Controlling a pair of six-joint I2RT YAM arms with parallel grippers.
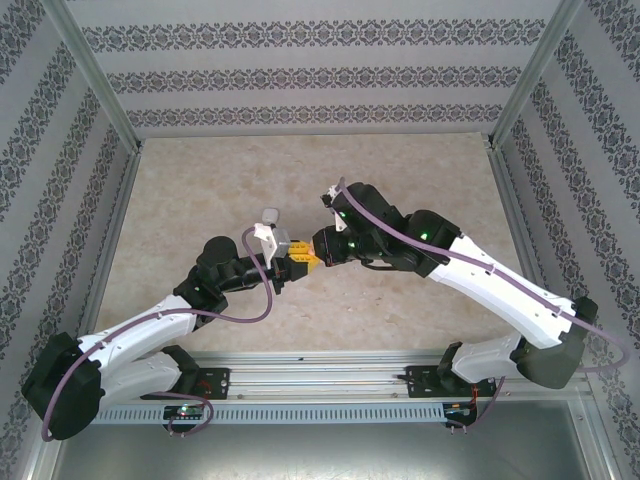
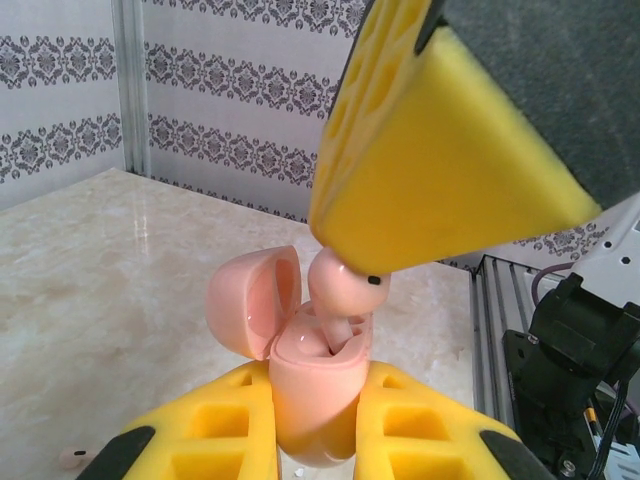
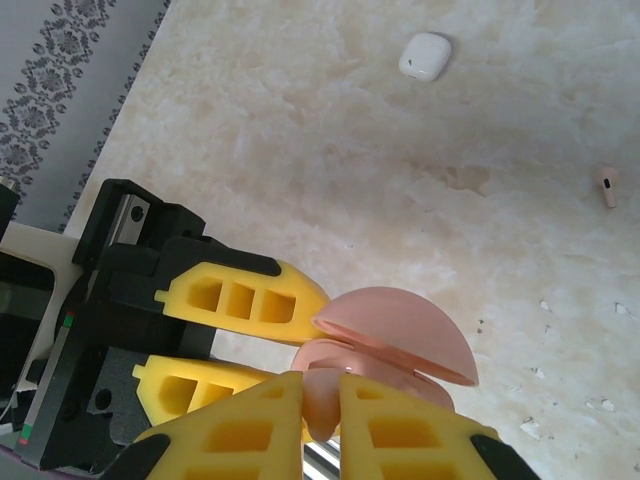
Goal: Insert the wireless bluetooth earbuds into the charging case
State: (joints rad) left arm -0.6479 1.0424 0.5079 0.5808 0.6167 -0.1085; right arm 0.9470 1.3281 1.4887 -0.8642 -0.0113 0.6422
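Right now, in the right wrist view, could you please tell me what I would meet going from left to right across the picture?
left gripper's fingers → open pink charging case → loose pale earbud

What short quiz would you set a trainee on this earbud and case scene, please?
1. True or false: the lid of the pink charging case is shut.
2. Fill in: the right gripper pinches a pink ____ just above the case.
3. What clamps the case? A. left gripper B. right gripper C. nothing
Key: 1 false; 2 earbud; 3 A.
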